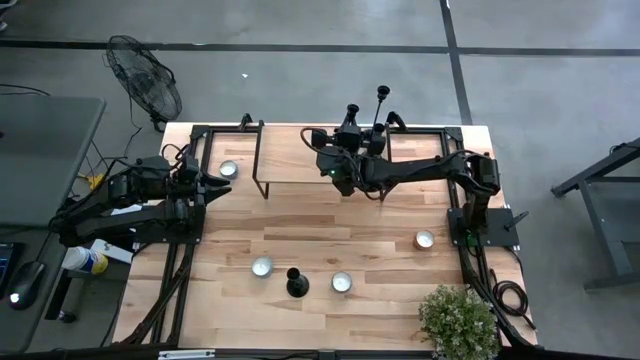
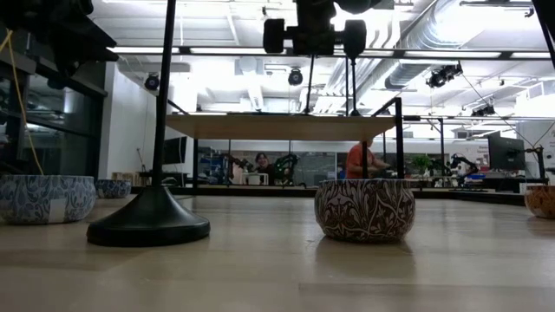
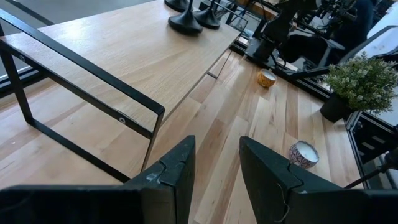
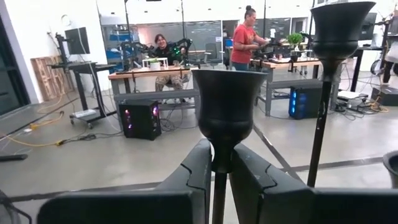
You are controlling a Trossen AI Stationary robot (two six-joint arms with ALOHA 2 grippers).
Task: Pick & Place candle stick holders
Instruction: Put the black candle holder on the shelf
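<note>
Black candle stick holders stand on a raised wooden shelf point(image 1: 300, 160) at the table's far side. Their round bases point(image 3: 185, 23) rest on its top. My right gripper point(image 4: 219, 157) reaches level over the shelf and is shut on one holder point(image 4: 227, 106), seen from above as a small cup point(image 1: 351, 111). A taller holder point(image 4: 333, 56) stands just beyond it. Another holder point(image 1: 296, 284) stands by its flared base point(image 2: 149, 224) on the table near the front. My left gripper point(image 3: 214, 171) waits open at the table's left, with nothing between its fingers. My right gripper pinches the holder's thin stem point(image 4: 218, 177) between its two fingers, just under the cup. The fingers come level from the table's near side and lie across the stem. The holder stays upright. Its base is outside the wrist view.
Small patterned candle bowls sit on the table: one at the far left point(image 1: 229, 169), two near the front point(image 1: 262, 266) point(image 1: 342, 282) and one at the right point(image 1: 425, 240). A potted plant point(image 1: 458, 320) fills the near right corner. The shelf's black frame point(image 3: 81, 62) stands before my left gripper.
</note>
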